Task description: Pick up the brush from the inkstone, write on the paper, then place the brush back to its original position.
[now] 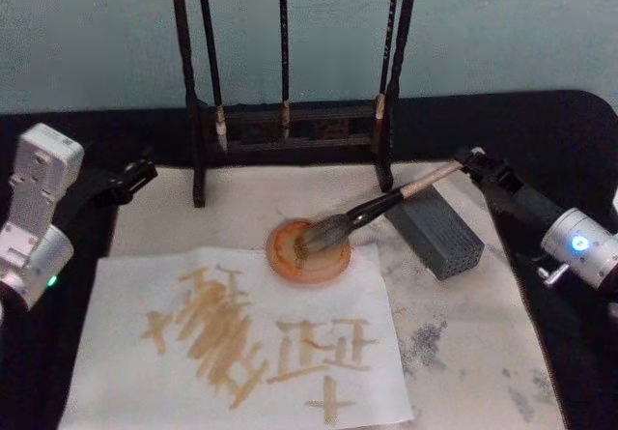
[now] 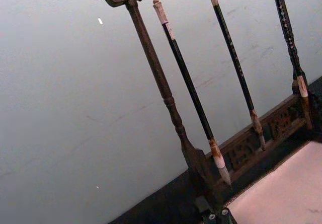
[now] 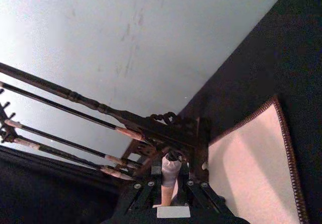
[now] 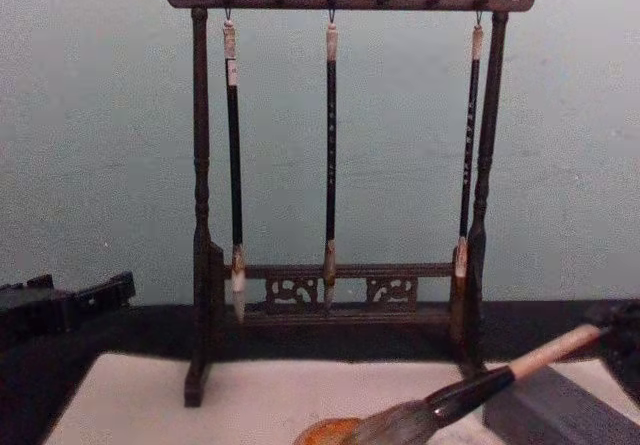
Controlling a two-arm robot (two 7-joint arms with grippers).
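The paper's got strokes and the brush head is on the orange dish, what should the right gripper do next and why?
Probably open the right gripper to let go: the paper already carries strokes, the brush has its bristles on the inkstone, and its handle end is clamped in that gripper. The left gripper is parked at the left.

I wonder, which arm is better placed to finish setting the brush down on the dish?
Right. The right end effector grips the brush by its pale handle, bristles already on the orange dish. The left end effector sits at the left edge of the mat, well away from the brush.
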